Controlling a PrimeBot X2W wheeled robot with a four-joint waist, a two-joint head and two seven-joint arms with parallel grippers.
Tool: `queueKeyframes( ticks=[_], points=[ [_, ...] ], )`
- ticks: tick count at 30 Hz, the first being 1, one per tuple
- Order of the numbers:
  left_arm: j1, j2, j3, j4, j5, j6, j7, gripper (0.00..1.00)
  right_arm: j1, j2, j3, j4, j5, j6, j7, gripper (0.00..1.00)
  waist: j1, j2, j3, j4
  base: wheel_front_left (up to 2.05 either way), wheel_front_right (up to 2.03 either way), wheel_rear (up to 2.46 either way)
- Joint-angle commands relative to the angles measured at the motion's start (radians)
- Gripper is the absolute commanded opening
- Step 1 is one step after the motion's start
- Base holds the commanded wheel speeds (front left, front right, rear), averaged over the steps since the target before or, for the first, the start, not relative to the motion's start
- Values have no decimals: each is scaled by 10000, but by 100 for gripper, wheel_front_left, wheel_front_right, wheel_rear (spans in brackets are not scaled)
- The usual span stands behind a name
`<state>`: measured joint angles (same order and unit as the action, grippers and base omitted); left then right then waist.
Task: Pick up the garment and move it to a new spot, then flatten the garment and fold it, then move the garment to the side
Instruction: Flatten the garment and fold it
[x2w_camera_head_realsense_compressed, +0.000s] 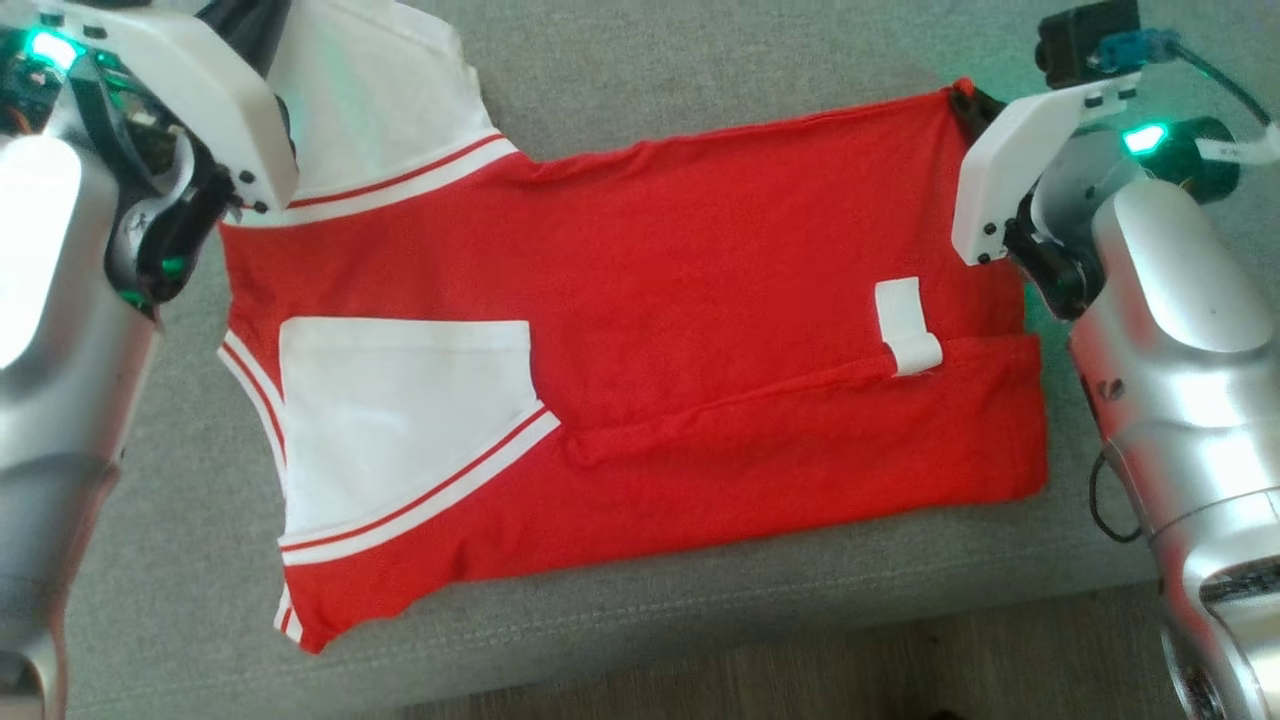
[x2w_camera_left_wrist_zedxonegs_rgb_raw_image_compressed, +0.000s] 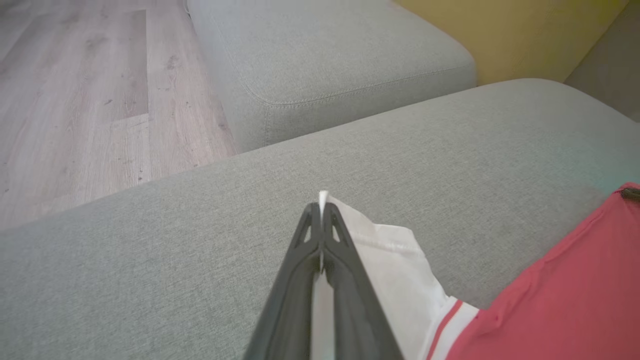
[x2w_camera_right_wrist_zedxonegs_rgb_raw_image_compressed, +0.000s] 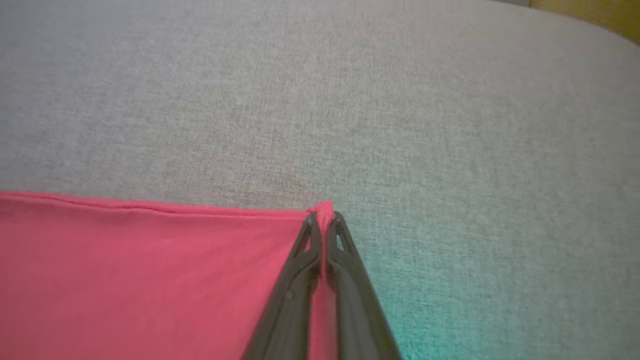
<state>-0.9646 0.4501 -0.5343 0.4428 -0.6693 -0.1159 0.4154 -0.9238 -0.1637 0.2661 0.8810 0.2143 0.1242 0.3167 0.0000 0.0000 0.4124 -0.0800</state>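
Red knit shirt w/ white sleeves (x2w_camera_head_realsense_compressed: 650, 290) lies spread on the grey woven-fabric sofa seat (x2w_camera_head_realsense_compressed: 700, 60), long axis running left-right across the head view. Its near long edge is folded up over the body, forming a red band along the front. One white sleeve w/ red-striped cuff (x2w_camera_head_realsense_compressed: 400, 420) is folded in flat over the front. A small white fabric tab (x2w_camera_head_realsense_compressed: 908, 340) sits on the fold line near the hem end.

Left gripper (x2w_camera_left_wrist_zedxonegs_rgb_raw_image_compressed: 322, 206): fingers pressed together, pinching the edge of the far white sleeve (x2w_camera_left_wrist_zedxonegs_rgb_raw_image_compressed: 395, 260), which rises slightly off the seat. Right gripper (x2w_camera_right_wrist_zedxonegs_rgb_raw_image_compressed: 325, 216): fingers clamped tight on the far red hem corner, cloth poking up btwn the tips.

Surroundings: silver forearms flank the shirt on both sides. In the head view, the left arm's white wrist housing (x2w_camera_head_realsense_compressed: 190, 90) covers part of the far sleeve. Thin black cable (x2w_camera_head_realsense_compressed: 1105, 510) loops beside the right forearm. The shirt's near edge lies close to the seat's stitched front edge, w/ pale wood-plank floor (x2w_camera_left_wrist_zedxonegs_rgb_raw_image_compressed: 75, 100) beyond. A second grey fabric cushion (x2w_camera_left_wrist_zedxonegs_rgb_raw_image_compressed: 325, 55) stands just past the seat on the left side, w/ a mustard-yellow panel (x2w_camera_left_wrist_zedxonegs_rgb_raw_image_compressed: 525, 35) behind.
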Motion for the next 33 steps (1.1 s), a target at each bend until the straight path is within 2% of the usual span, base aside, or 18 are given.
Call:
queueKeyframes(
  ticks=[1,7,12,16,17,23,33],
  points=[
    [-232,379,325,-391,-111,-60,-113,0,-311,130,43,-232,-12,65,-235,0,0,0,-130,-17,0,0,0],
    [625,587,303,-1102,-521,-99,-488,0,118,108,495,-227,209,65,-1212,0,0,0,-686,-29,0,0,0],
    [2052,1010,449,-2437,-996,24,-573,0,1091,-344,957,-714,912,65,-1787,0,0,0,-1212,78,0,0,0],
    [3297,1364,634,-3642,-1246,420,-685,0,1935,-827,1078,-1230,1366,65,-2035,0,0,0,-1588,168,0,0,0],
    [3297,1364,634,-3642,-1246,420,-685,0,1935,-827,1078,-1230,1366,65,-2035,0,0,0,-1588,168,0,0,0],
    [5129,1737,872,-5252,-1560,1121,-881,0,3041,-1255,987,-2061,1838,65,-1936,0,0,0,-1927,274,0,0,0],
    [7426,1695,995,-7104,-1754,2053,-1590,0,4280,-1463,413,-3389,1692,65,-1834,0,0,0,-2224,469,0,0,0]
  ],
)
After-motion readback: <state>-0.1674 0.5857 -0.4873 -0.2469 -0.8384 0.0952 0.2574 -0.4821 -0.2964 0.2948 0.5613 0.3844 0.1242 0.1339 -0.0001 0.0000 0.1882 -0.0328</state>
